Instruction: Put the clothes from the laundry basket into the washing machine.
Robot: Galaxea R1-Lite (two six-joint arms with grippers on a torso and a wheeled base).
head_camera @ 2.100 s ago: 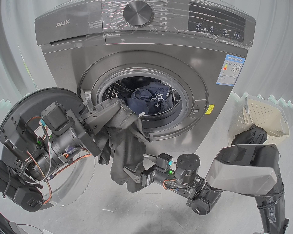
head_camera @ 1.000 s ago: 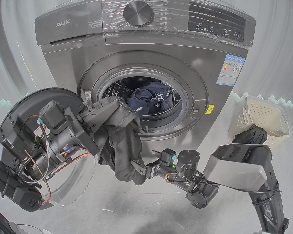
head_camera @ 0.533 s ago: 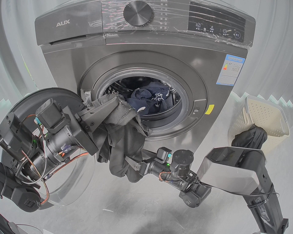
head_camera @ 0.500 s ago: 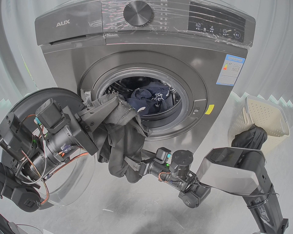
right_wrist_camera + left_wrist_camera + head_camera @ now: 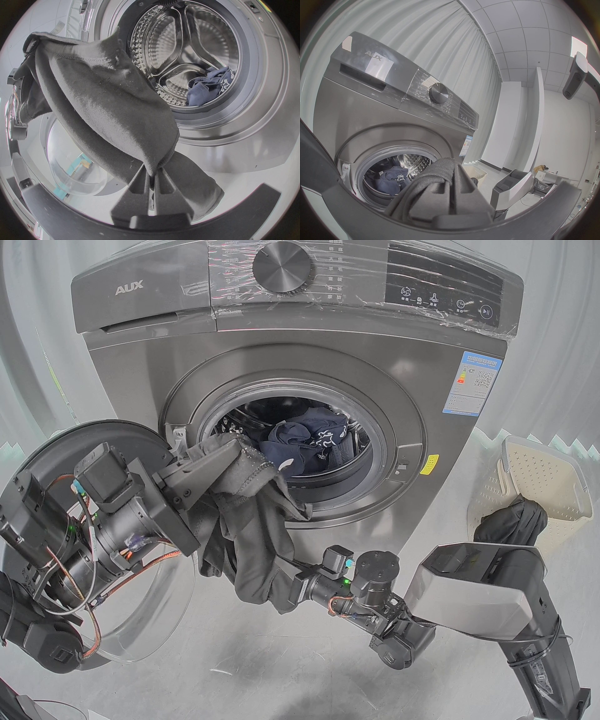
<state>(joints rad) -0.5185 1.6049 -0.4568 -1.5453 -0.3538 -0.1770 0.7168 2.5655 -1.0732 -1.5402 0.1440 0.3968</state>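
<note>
In the head view, the grey garment hangs in front of the washing machine. Its long axis runs from the lower left edge of the drum opening steeply down and a little to the right. The left gripper holds the top end clamped at the opening's rim, and folds of cloth spill over that rim. The right gripper meets the bottom end below the opening, its fingers buried in the fabric. The door stands swung wide to the left, behind the left arm. The laundry basket sits on the floor to the right of the machine, well apart from both grippers, with a dark garment draped over its near edge.

In the left wrist view, we see the fingers pressed together with grey cloth lying over and around them. Beyond them is the round opening with navy clothes low inside it.

In the right wrist view, the two fingers are closed on a pinched fold of the grey cloth, which runs away as a wide, slack drape toward the other arm. Behind it the drum gapes open. The navy clothes lie at the bottom on one side, and bare steel wall shows above and beside them. The rim of the opening passes just behind the draped cloth.
</note>
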